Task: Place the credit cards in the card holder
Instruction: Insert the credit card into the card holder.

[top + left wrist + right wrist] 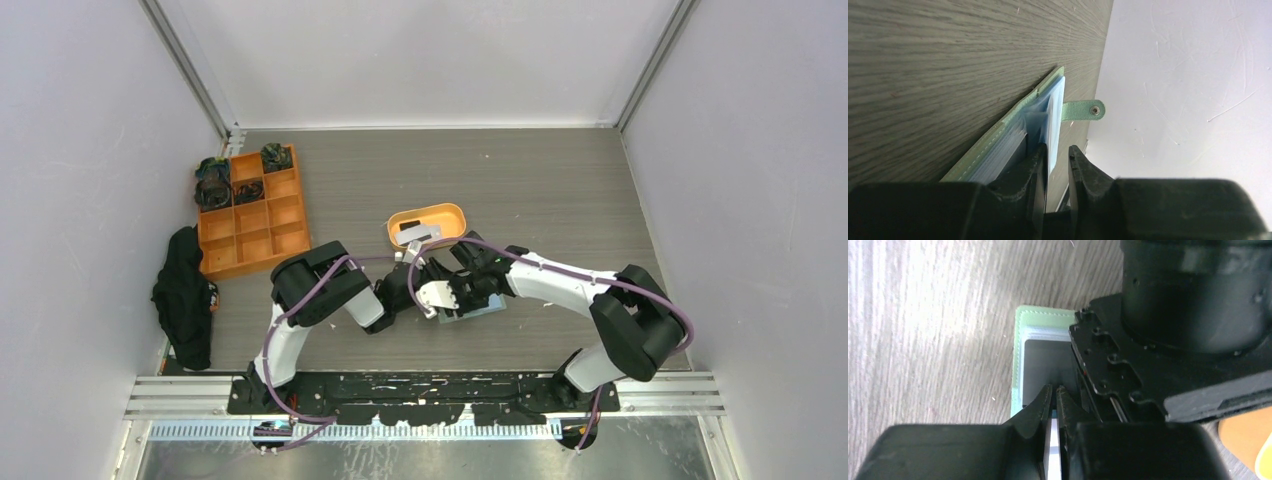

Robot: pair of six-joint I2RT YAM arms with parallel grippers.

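Grey wood-grain table (560, 180), pale walls (80, 150), green card holder (1043, 317)

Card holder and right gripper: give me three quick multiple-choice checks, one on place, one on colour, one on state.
1. Where does the card holder lie?
A in the orange oval tray
B on the table
C in the grid organiser

2. What colour is the credit card at the right gripper's tips?
A black
B orange
C white

3. How does the right gripper stand?
A shut against the credit card
B wide open and empty
C out of view

Answers:
1 B, wood grain shows right beside its green edge.
2 A, a black card shows at its tips.
3 A, its jaws are shut with the tips against the credit card.
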